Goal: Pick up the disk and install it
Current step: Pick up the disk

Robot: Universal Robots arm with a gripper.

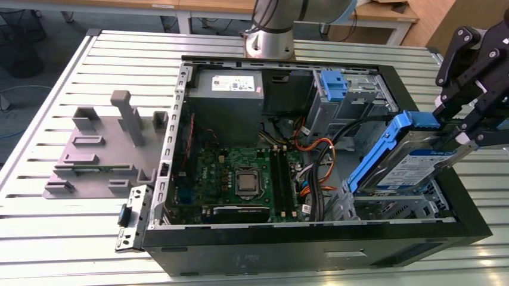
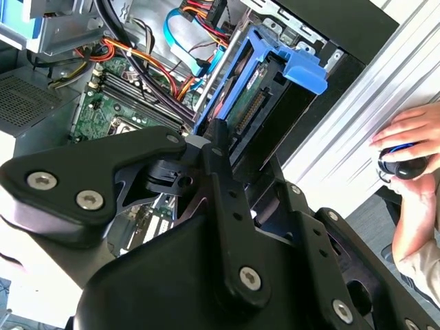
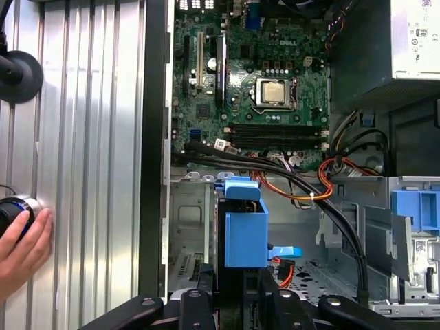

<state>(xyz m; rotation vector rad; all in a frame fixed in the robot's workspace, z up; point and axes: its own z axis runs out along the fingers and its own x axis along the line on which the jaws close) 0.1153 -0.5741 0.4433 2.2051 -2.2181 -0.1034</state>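
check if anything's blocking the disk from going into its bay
Nothing visible blocks it. The disk, held tilted by the pincer, has its lower end at the metal bay; the cables run beside it.

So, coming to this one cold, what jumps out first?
The disk in its blue carrier, held tilted in the gripper's jaws over the open computer case, at the exterior view's right. Then the green motherboard on the case floor, and in the first wrist view a person's hand on a dark knob beside the case.
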